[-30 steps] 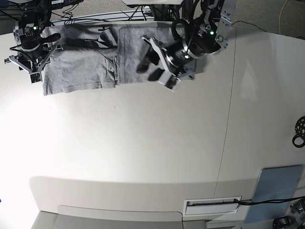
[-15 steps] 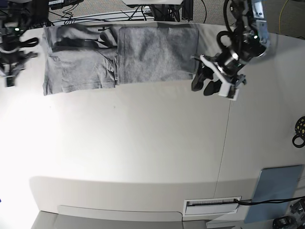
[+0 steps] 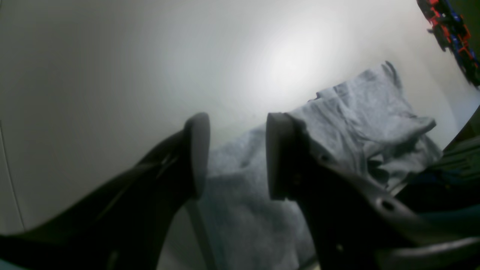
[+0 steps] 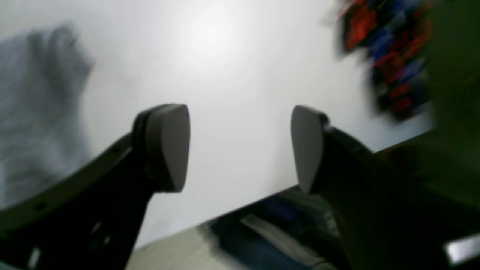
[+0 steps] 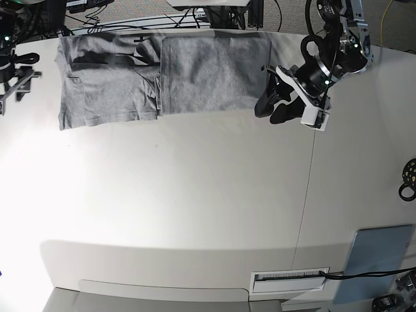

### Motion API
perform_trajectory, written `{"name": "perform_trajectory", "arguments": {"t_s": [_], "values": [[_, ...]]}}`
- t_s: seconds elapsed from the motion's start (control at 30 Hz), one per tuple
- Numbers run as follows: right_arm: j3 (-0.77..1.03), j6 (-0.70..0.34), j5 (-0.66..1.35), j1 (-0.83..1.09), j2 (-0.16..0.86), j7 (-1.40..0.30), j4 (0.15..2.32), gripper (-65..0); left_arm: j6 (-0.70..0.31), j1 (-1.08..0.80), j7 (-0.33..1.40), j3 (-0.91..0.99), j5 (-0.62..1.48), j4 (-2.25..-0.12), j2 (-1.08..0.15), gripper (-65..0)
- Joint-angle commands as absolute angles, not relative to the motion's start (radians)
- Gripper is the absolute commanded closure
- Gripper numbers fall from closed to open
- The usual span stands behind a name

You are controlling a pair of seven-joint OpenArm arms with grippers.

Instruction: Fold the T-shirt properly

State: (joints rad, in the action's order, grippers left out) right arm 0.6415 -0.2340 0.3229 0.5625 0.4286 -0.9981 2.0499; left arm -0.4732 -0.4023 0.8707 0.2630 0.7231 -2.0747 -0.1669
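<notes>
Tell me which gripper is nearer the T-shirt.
Left. The left gripper hangs just off the T-shirt's edge on the base view's right, jaws open and empty. The right gripper is at that view's left border, further from the cloth.

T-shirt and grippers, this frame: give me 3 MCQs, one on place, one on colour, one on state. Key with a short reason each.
1. Where does the T-shirt lie on the table in the base view?
A. along the top edge
B. at the centre
C. in the bottom right corner

2. What colour is the T-shirt?
A. red
B. grey
C. white

3. How do the jaws of the left gripper and the right gripper stand?
A. both open, holding nothing
B. both shut on cloth
C. left shut, right open

Key:
1 A, the cloth runs along the table's top edge.
2 B, heather grey in the base and left wrist views.
3 A, each wrist view shows a clear gap between the fingers.
</notes>
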Motion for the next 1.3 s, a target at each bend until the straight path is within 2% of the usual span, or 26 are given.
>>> {"name": "perform_trajectory", "arguments": {"t_s": [0.0,0.17,0.37,0.53,1.0,1.27], "values": [[0.653,-0.236,0.373,0.562,0.447,-0.992,2.051,-41.2,-0.502,-0.402,0.86,0.264,0.745,-2.094,-0.172,-26.0],[0.653,-0.321,0.579,0.539,0.447,-1.012,1.914,-41.2,-0.525,-0.417,0.868,0.264,0.764,-2.094,-0.172,-26.0],[0.653,-0.486,0.794,0.382,0.447,-1.233,1.67,-41.2,-0.551,-0.421,0.867,0.264,0.764,-2.094,-0.172,-26.0],[0.653,-0.563,0.857,0.252,0.446,-1.359,1.509,-41.2,-0.562,-0.421,0.867,0.264,0.764,-2.094,-0.172,-26.0],[0.647,-0.617,0.89,0.219,0.445,-1.39,1.356,-41.2,-0.562,-0.421,0.864,0.264,0.764,-2.094,-0.172,-25.7],[0.647,-0.637,1.109,0.219,0.443,-1.396,1.352,-41.2,-0.562,-0.421,0.864,0.264,0.764,-2.094,-0.172,-25.8]]}}
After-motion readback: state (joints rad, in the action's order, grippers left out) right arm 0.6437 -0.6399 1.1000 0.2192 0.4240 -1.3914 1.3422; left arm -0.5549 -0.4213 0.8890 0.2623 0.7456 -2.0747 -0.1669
